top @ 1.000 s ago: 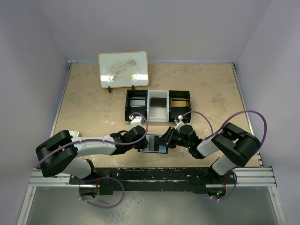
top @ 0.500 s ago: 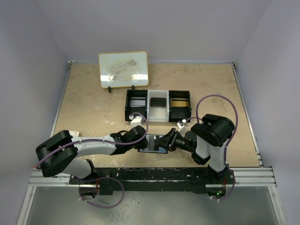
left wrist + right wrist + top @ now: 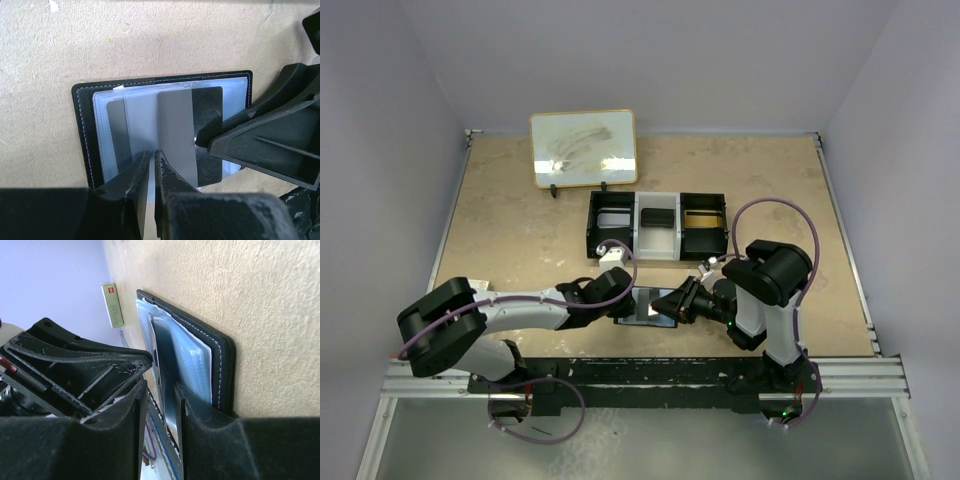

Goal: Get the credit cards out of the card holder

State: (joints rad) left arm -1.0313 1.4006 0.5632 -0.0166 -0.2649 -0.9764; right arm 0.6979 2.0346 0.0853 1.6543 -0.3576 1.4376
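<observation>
The card holder (image 3: 650, 306) lies open and flat on the table between my two grippers. In the left wrist view its black stitched cover (image 3: 84, 125) holds clear sleeves with a grey card (image 3: 175, 125) and a black card (image 3: 207, 112). My left gripper (image 3: 623, 303) is shut with its tips resting on the clear sleeves in the holder's left half. My right gripper (image 3: 677, 302) is slightly open at the holder's right edge and straddles a dark card edge (image 3: 165, 380). The cover (image 3: 225, 365) lies behind. Its fingers (image 3: 260, 140) reach over the black card.
A black-and-white three-compartment tray (image 3: 592, 226) stands just behind the grippers. A framed whiteboard (image 3: 584, 147) leans on a stand at the back left. Pale walls close in the table on three sides, and the arm bases' rail (image 3: 640, 375) runs along the near edge.
My right arm has folded its elbow in toward its base while its gripper stayed at the holder's right edge. My left arm and the card holder have not moved.
</observation>
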